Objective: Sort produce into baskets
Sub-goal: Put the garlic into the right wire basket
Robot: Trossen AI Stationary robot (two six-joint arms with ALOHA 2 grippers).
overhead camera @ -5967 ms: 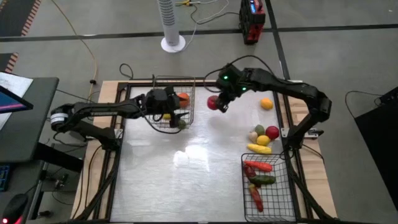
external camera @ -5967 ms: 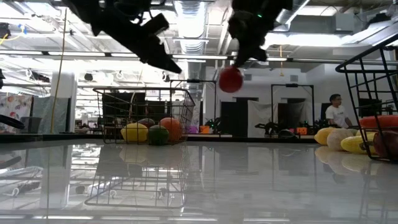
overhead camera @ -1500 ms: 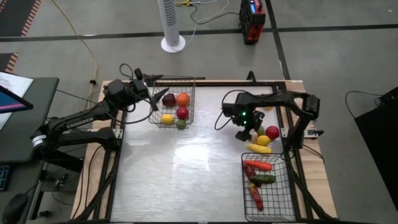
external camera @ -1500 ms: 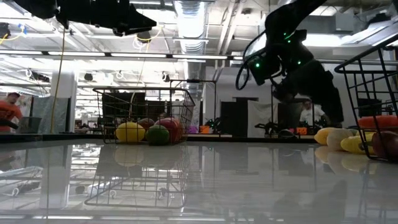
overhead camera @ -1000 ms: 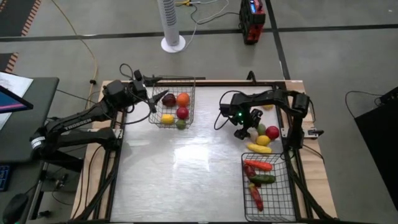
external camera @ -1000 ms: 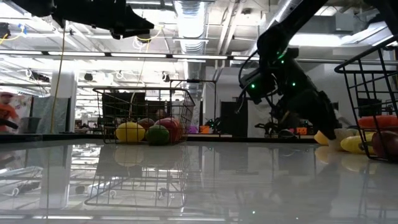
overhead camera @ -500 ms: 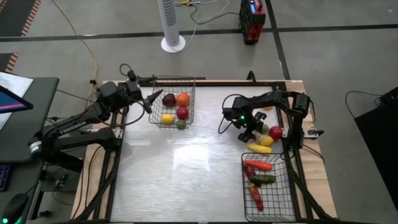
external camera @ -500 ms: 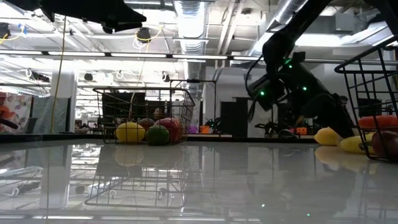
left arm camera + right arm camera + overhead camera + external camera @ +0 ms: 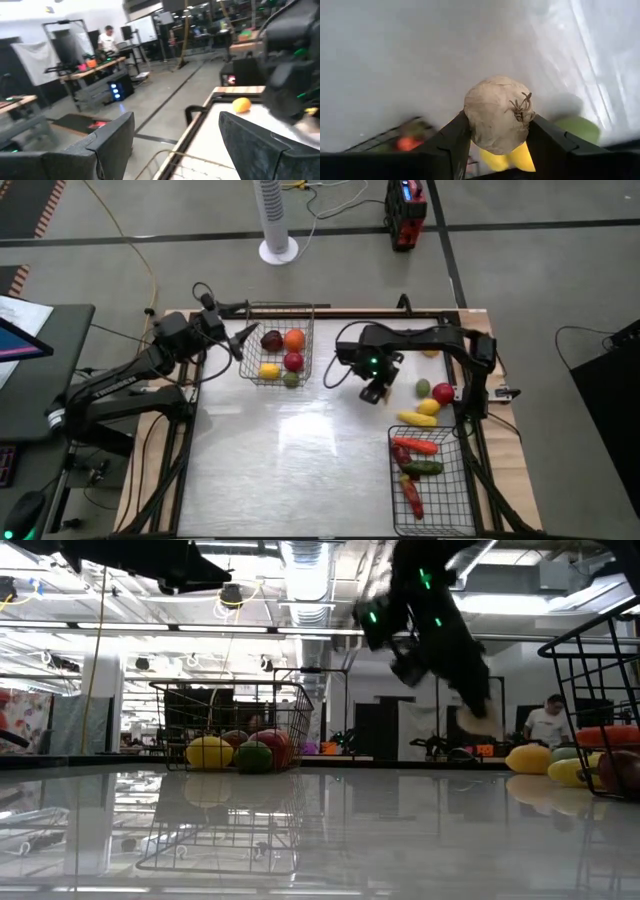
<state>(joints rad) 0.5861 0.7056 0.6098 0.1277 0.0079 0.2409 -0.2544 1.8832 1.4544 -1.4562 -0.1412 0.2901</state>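
Note:
A pale beige round piece of produce (image 9: 496,112) with a dry stalk scar sits between the fingers of my right gripper (image 9: 376,392), which is shut on it above the table's middle right; the low view shows it (image 9: 478,721) well above the tabletop. A green (image 9: 423,387), a red (image 9: 443,392), two yellow (image 9: 421,413) and an orange piece (image 9: 430,352) lie on the table at the right. The silvery basket (image 9: 278,370) at the far left holds several round pieces. My left gripper (image 9: 240,338) hangs open just left of that basket. My right gripper pinches the pale round piece by its two opposite sides (image 9: 470,120) between its two fingers (image 9: 454,137). The fingers come from above, slanting steeply down. The piece is lifted clear of the table, its stalk scar (image 9: 521,107) turned toward the wrist camera.
The black basket (image 9: 452,490) stands at the near right with long red and green pieces in it. The table's middle and near left are bare glossy surface (image 9: 280,470). A person (image 9: 543,720) stands in the room far behind the table.
My right gripper has taken hold of the pale round piece among the loose produce at the right, risen with it and gone toward the table's middle; the piece now hangs clear of the table. My left gripper has drawn back a little toward the table's left edge.

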